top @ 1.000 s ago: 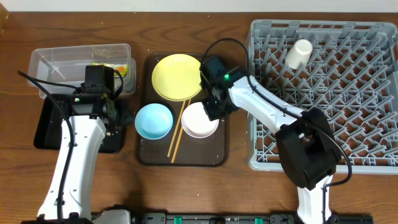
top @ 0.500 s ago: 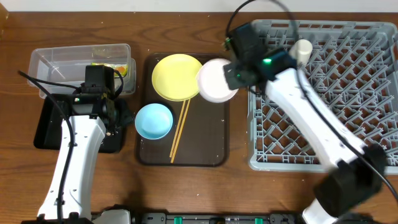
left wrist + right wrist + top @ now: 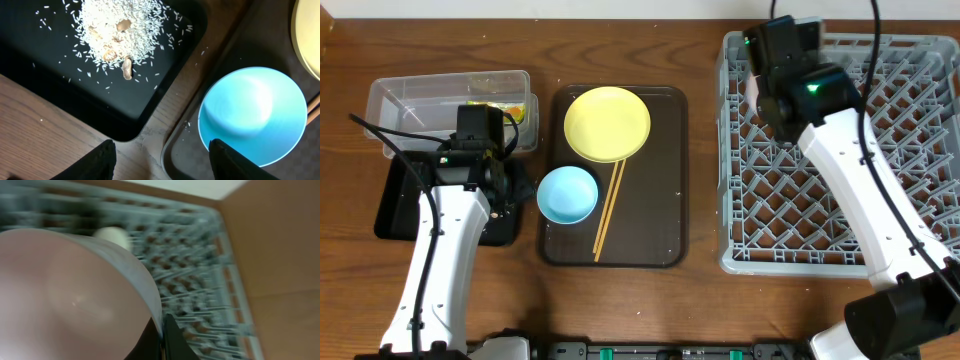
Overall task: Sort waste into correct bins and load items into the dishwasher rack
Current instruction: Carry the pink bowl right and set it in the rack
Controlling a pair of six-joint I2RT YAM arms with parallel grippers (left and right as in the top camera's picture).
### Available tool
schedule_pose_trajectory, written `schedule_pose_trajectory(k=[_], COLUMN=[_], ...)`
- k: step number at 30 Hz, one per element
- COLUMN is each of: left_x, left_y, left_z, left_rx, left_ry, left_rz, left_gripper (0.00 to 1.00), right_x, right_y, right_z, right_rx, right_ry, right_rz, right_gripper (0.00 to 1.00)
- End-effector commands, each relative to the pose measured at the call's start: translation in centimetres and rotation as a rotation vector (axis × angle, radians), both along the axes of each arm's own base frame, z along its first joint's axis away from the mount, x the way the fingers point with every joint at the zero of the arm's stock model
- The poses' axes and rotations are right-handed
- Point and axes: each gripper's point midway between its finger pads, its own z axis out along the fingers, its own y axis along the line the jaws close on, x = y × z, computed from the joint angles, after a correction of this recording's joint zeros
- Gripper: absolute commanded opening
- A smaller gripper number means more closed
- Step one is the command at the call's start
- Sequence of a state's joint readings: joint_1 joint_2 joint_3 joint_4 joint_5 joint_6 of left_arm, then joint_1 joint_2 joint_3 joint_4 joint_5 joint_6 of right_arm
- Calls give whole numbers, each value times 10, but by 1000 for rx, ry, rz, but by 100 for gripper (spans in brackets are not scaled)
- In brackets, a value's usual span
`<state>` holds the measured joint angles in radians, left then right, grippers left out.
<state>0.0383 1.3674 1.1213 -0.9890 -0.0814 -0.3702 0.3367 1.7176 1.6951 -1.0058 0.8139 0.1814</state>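
Right claw (image 3: 162, 330), clamping the white bowl (image 3: 75, 295) by its rim, is hovering at the rack's (image 3: 770, 200) eleven o'clock for loading; left claw (image 3: 162, 160) is gaping.

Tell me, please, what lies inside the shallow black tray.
Whitish rice scraps with a few beige bits lie heaped in the black tray; overhead, the left arm covers most of it.

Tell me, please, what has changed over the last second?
The right gripper, fingers shut on the rim of the white bowl, lifted it off the brown tray and carried it away and rightward, over the far left corner of the dishwasher rack. The left gripper, yellow plate, light blue bowl and chopsticks stayed put.
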Motion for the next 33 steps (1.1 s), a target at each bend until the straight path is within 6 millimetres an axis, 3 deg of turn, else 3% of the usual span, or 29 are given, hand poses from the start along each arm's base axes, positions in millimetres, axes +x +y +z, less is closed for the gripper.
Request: schedule_pose_trajectory(k=[1,10,18,33], left_x=[-3,-2,-2,-2], left_y=[2,-1,-2,-2], left_z=[-1,-1,-2,-2], left_rx=[2,-15,-23,-23], left_ry=[6,5,6,6], left_rz=[15,11,9,9], left_gripper=[63,63,63,63], right_x=[-3,-9,-2,0], right_y=[-32,-43,-52,-23], right_z=[16,-23,-48,-82], right_rx=[-181,-329,-480,-402], right_ry=[16,244,277,354], right_rz=[-72,-68,-160,-69], right_gripper=[1,1,1,1])
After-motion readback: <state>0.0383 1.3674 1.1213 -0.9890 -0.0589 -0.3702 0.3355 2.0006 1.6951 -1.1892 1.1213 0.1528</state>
